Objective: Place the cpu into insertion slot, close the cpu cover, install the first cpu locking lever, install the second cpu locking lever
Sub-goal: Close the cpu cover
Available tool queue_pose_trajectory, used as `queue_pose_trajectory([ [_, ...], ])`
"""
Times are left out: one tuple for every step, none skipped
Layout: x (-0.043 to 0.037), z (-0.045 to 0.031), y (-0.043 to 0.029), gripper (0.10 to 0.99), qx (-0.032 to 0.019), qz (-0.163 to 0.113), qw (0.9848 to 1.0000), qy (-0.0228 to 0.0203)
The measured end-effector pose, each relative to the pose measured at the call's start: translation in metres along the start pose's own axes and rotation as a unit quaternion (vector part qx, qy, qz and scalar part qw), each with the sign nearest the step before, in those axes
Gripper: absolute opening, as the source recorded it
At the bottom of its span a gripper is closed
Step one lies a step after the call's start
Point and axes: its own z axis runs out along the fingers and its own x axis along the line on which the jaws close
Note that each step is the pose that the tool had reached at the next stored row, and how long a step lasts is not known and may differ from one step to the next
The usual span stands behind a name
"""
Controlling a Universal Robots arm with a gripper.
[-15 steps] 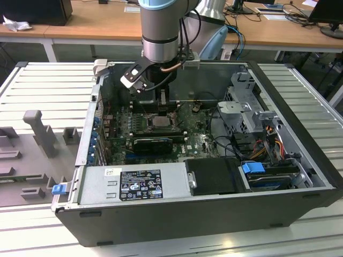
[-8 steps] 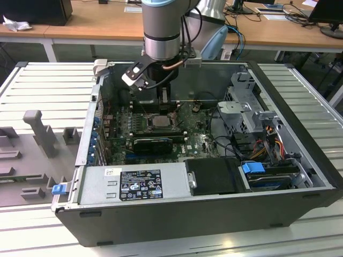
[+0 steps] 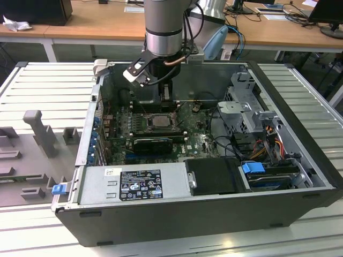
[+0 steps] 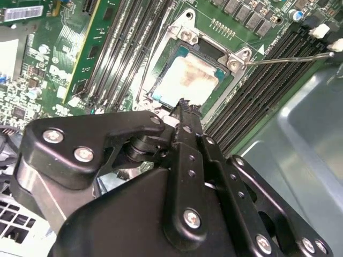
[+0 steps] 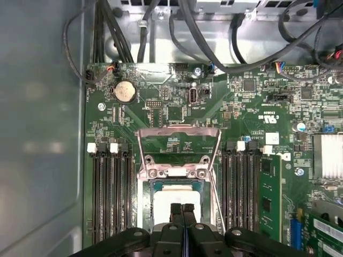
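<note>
Silvery-beige cpu [image 5: 163,199] lay flat, edges square with the memory slots [image 5: 110,193]; beside it the cpu cover [image 5: 177,170] stood open; just over it the hand [image 5: 182,206] was closed, empty.

We look down aslant from outside on the whole open case [image 3: 214,214]; the first wrist view faces straight down, the second tilts; both sit close over the board [image 5: 241,107], sharing the cpu [image 5: 172,195].
</note>
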Motion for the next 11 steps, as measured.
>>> queue_pose_trajectory([
  [0.0, -0.0003, 0.0001, 0.106, -0.0001, 0.0, 1.0, 0.0],
  [-0.0001, -0.0003, 0.0012, 0.106, -0.0001, 0.0, 1.0, 0.0],
  [-0.0002, -0.0002, 0.0028, 0.106, 0.0, 0.001, 1.0, -0.0001],
  [-0.0003, -0.0001, 0.0051, 0.106, 0.0, 0.001, 1.0, -0.0002],
  [-0.0003, 0.0, 0.0059, 0.106, 0.0, 0.002, 1.0, -0.0002],
  [-0.0002, -0.0009, 0.006, 0.106, 0.0001, 0.002, 1.0, -0.0003],
  [-0.0003, -0.003, 0.0062, 0.106, 0.0, 0.002, 1.0, -0.0002],
  [-0.0003, -0.0053, 0.0063, 0.106, 0.0, 0.002, 1.0, -0.0002],
  [-0.0003, -0.0087, 0.0066, 0.106, 0.0, 0.002, 1.0, -0.0002],
  [-0.0003, -0.0101, 0.0066, 0.106, 0.0, 0.002, 1.0, -0.0003],
  [-0.0002, -0.01, 0.0096, 0.106, 0.0003, 0.002, 1.0, -0.0001],
])
